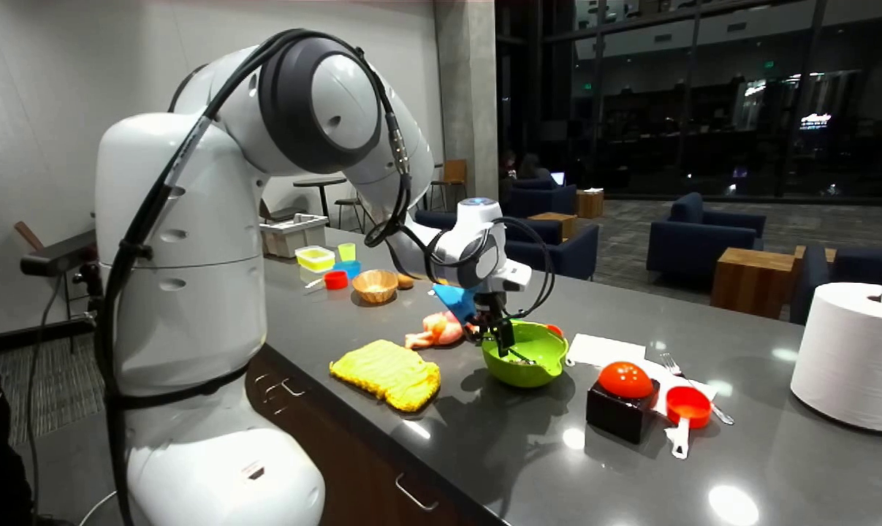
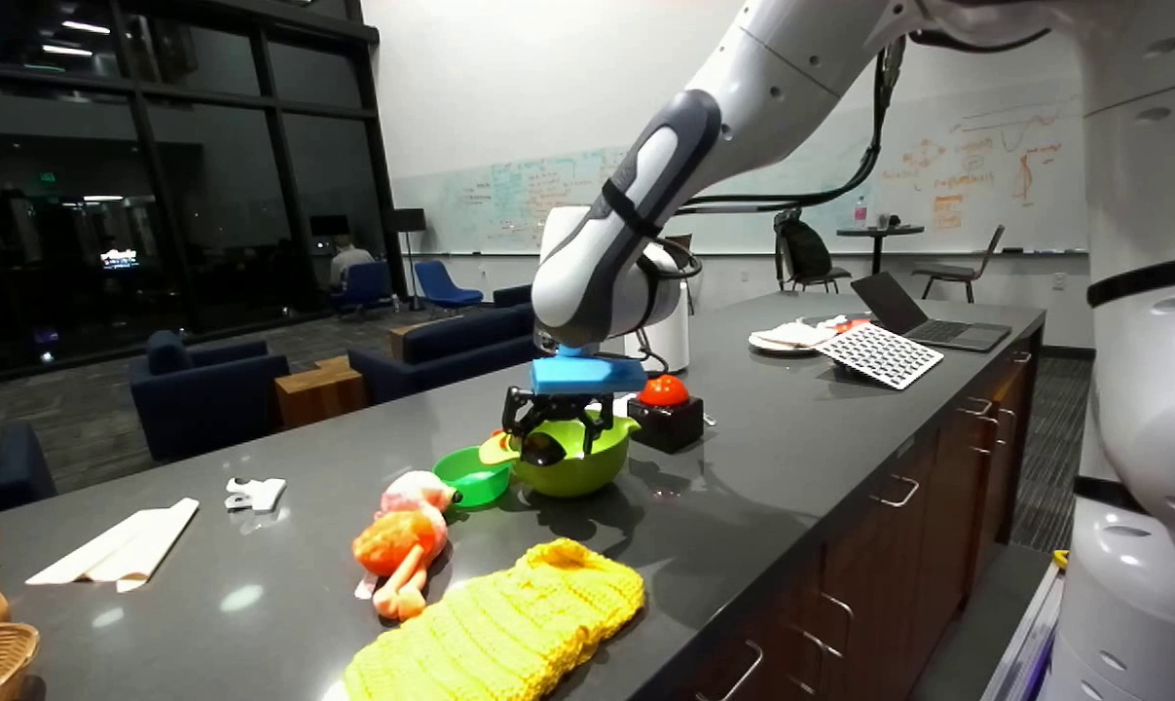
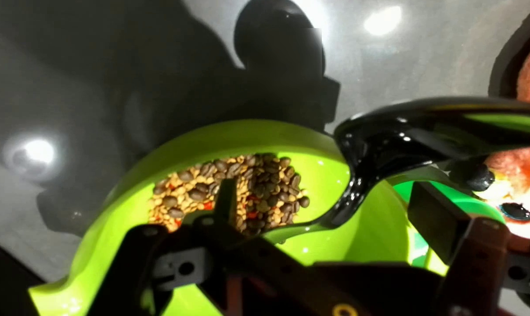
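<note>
My gripper stands open above a lime-green bowl, its fingers spread wide. The bowl, also seen in the wrist view, holds a mix of dark coffee beans and small tan grains with red bits. A glossy black spoon-like utensil leans in the bowl. Its broad end sticks out over the rim, and its lower end is partly hidden by a finger. In the wrist view it passes between the fingers, apparently ungripped. One finger pad appears over a green cup beside the bowl.
A pink-orange plush bird and a yellow knitted cloth lie close by. A black box with a red dome stands on another side, near a red measuring cup. A paper roll stands farther along the counter.
</note>
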Robot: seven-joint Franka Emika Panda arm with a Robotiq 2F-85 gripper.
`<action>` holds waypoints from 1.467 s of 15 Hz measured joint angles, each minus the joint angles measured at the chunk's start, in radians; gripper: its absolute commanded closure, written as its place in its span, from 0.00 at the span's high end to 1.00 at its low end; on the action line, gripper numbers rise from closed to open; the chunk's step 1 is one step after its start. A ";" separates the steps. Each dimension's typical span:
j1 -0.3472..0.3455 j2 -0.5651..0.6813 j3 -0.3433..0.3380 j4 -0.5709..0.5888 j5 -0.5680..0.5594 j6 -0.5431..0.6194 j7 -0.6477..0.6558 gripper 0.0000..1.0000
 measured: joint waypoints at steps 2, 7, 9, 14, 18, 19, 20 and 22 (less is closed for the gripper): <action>0.009 -0.002 -0.008 0.023 -0.102 -0.028 0.050 1.00; 0.017 -0.007 -0.008 0.109 -0.199 -0.121 0.068 1.00; 0.021 -0.011 -0.002 0.147 -0.200 -0.174 0.069 1.00; 0.042 -0.066 0.035 0.178 -0.197 -0.341 0.149 1.00; 0.057 -0.138 0.088 0.152 -0.184 -0.461 0.256 1.00; 0.059 -0.155 0.102 0.138 -0.175 -0.475 0.277 1.00; 0.059 -0.172 0.116 0.120 -0.165 -0.482 0.294 1.00; 0.059 -0.199 0.137 0.080 -0.147 -0.477 0.318 1.00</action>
